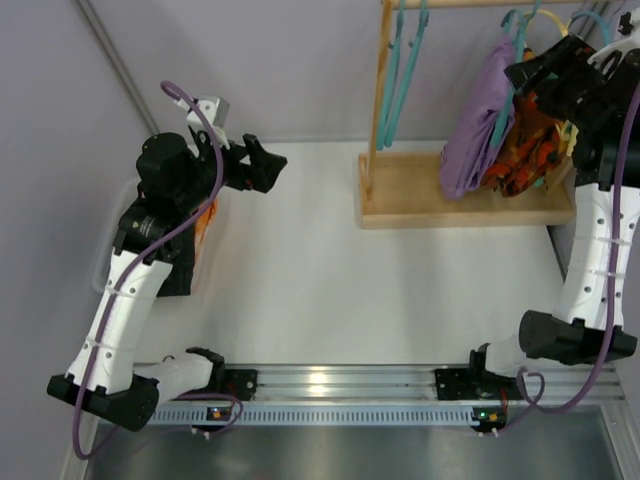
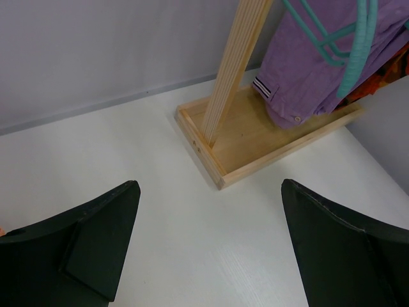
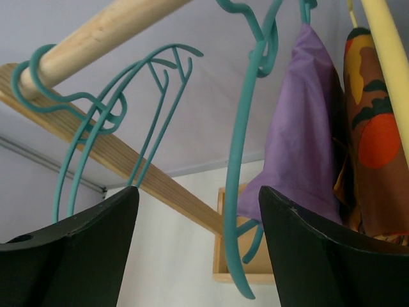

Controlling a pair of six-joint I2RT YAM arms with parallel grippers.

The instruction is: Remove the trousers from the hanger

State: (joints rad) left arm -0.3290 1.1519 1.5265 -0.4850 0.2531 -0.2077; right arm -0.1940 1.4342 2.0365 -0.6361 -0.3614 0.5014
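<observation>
The purple trousers (image 1: 478, 120) hang on a teal hanger (image 3: 246, 160) on the wooden rack. The orange-red-brown patterned trousers (image 1: 525, 150) hang just right of them, beside a yellow hanger (image 3: 390, 57). Both garments show in the right wrist view, purple (image 3: 300, 147) and patterned (image 3: 374, 141). My right gripper (image 1: 530, 72) is open, raised by the hanging clothes, and in its wrist view (image 3: 198, 211) the teal hanger's arm passes between the jaws untouched. My left gripper (image 1: 262, 165) is open and empty over the table, facing the rack (image 2: 211, 256). The green mottled trousers are out of view.
The rack has a wooden base tray (image 1: 460, 200), an upright post (image 2: 233, 70) and a top rail (image 3: 96, 35). Two empty teal hangers (image 1: 400, 70) hang at the rail's left end. An orange cloth (image 1: 205, 225) and a dark object (image 1: 180, 270) lie under the left arm by the wall.
</observation>
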